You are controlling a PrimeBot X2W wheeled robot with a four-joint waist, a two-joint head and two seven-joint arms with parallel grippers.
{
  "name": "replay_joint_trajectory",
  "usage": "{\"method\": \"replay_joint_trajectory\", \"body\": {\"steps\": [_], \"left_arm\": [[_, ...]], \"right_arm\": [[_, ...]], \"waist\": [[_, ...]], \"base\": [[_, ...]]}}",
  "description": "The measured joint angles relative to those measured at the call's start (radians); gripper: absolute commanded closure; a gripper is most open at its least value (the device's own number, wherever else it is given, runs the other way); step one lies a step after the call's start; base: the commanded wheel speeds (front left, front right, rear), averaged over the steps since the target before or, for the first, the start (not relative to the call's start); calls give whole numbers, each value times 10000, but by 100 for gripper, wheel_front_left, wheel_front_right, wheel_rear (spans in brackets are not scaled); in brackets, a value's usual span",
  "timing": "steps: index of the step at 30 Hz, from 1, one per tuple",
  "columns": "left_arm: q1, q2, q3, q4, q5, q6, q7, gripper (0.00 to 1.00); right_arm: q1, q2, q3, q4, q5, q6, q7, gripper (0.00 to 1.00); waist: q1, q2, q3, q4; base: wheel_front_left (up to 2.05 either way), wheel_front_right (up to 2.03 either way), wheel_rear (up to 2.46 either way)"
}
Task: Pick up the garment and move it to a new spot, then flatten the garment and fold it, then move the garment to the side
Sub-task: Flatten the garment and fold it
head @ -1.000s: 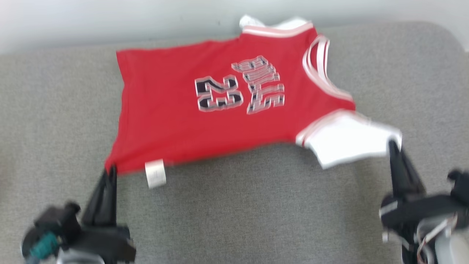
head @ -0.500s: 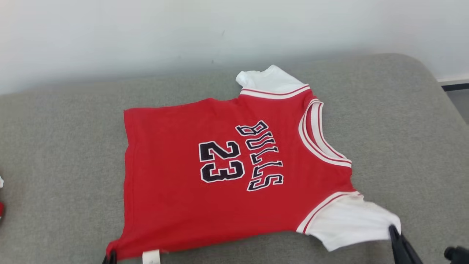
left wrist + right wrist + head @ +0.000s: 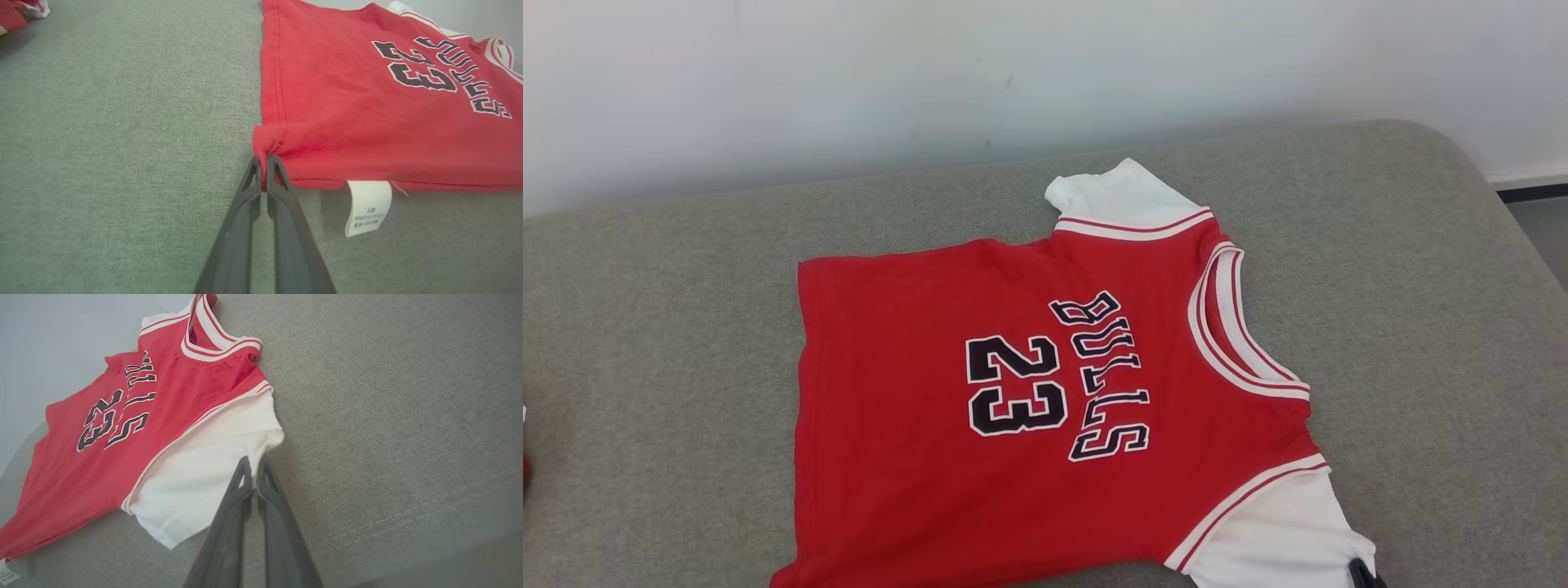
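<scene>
Head view shows the red garment point(image 3: 1013, 392), a jersey with white sleeves and the number 23, lying spread print-side up on a grey upholstered cushion point(image 3: 1421, 286) before a pale wall point(image 3: 849, 82). Left wrist view: the left gripper point(image 3: 263, 163) has its jaws clenched on the bunched red hem corner, near a white care label point(image 3: 367, 206). Right wrist view: the right gripper point(image 3: 253, 467) has its jaws pinched on the edge of the near white sleeve point(image 3: 204, 473).
</scene>
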Motion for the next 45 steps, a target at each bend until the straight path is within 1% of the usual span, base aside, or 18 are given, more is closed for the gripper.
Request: {"method": "replay_joint_trajectory", "body": {"steps": [4,10,15,20,24,27,31,35,36,37,38,39,43,45], "left_arm": [[-284,-88,94,36,142,-174,0,100],[-990,-96,31,188,395,-441,0,100],[-1833,-94,-153,326,594,-529,117,100],[-2782,-92,-345,855,679,-685,449,100],[-3589,-105,-431,1507,744,-817,489,100],[-4195,-134,-560,1948,802,-1009,485,100],[-4795,-261,-732,2500,911,-1145,483,100],[-5124,-295,-773,3032,922,-1233,405,100],[-5185,-301,-798,3156,924,-1239,393,100],[-5250,-314,-798,3277,941,-1231,349,69],[-5303,-339,-796,3369,980,-1229,309,33],[-5344,-372,-809,3430,1045,-1223,259,0],[-5340,-479,-759,3461,1145,-1177,94,0],[-5234,-523,-642,3354,1160,-1127,63,0]], "right_arm": [[-502,-46,90,-33,52,-2,-79,100],[-1872,-512,234,-69,10,-2,-12,100],[-3269,-809,422,364,-67,-2,155,100],[-4647,-915,619,1386,-288,-2,268,100],[-5894,-1012,834,2493,-385,-2,56,100],[-6716,-1045,811,3394,-627,-2,-180,100],[-7450,-1141,757,4502,-838,-2,-506,100],[-7940,-1122,1003,5423,-859,-2,-920,100],[-8056,-1114,999,5613,-863,-2,-1133,84],[-8161,-1127,1026,5789,-899,-2,-1323,0],[-8232,-1129,1055,5952,-871,-2,-1478,0],[-8254,-1141,1106,6067,-817,-2,-1655,0],[-8189,-1402,1381,6280,-696,-2,-2374,0],[-7978,-1570,1499,6291,-558,-2,-2564,0]], "waist": [[-1,0,27,139],[0,0,117,381],[1,0,262,575],[0,0,475,733],[1,0,700,802],[1,1,890,831],[2,1,1089,892],[2,1,1207,896],[2,2,1219,884],[2,1,1222,877],[2,1,1213,874],[2,1,1191,872],[1,1,1023,882],[0,1,902,883]], "base": [[0,0,0],[0,0,0],[0,0,0],[0,0,0],[0,0,0],[0,0,0],[0,0,0],[0,0,0],[0,0,0],[0,0,0],[0,0,0],[0,0,0],[0,0,0],[0,0,0]]}}
